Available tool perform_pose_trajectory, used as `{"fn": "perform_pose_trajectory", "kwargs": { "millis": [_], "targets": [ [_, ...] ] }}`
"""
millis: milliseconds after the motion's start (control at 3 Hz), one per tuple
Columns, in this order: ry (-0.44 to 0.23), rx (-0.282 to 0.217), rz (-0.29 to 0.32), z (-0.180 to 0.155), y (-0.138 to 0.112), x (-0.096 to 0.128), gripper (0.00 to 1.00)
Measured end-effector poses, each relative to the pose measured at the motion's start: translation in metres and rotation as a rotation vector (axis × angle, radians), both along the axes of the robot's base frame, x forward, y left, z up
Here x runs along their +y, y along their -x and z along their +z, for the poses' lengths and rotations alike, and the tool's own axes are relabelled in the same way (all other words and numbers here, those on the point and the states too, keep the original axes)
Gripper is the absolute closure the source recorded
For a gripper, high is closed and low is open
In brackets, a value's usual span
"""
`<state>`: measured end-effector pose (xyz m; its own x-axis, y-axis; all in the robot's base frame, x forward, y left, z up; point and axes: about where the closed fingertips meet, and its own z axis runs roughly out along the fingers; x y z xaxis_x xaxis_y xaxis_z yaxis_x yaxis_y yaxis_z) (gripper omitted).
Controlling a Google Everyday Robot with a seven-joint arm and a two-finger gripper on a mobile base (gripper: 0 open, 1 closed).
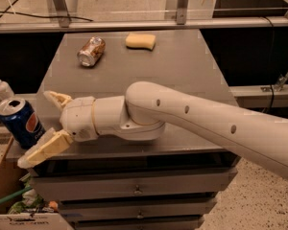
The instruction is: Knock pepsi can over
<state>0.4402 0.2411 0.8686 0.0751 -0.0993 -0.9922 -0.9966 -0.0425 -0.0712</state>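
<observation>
Pepsi can (19,123) stands upright at the left of the frame, at the very left front edge of the table (182,66), silver top up and logo facing the camera; it is not yet knocked over. The gripper (36,128) sits right beside it at the lower left, reached across the table's front edge on the long white arm (206,123) that enters from the lower right. Its fingers (48,147) are spread wide apart and hold nothing: one points up and left behind the Pepsi can, the other slants down and left past the table edge, so the Pepsi can lies close to the mouth between them. That open, low, sideways pose looks suited to a push or sweep against the can's side, not a lift; whether a finger touches the Pepsi can already is hard to tell. Well apart, at the upper left of the table, a brown can (91,51) lies on its side, with a yellow sponge (140,40) just to its right, both out of the arm's way. A soap bottle (0,85) stands off the table at the far left.
</observation>
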Motion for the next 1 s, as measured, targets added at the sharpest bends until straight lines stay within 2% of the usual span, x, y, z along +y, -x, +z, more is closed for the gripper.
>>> {"fn": "perform_pose_trajectory", "kwargs": {
  "millis": [667, 1000],
  "targets": [
    [0.022, -0.007, 0.017, -0.015, 0.004, 0.025, 0.00],
    [0.008, -0.012, 0.017, -0.016, 0.005, 0.038, 0.18]
  ]
}}
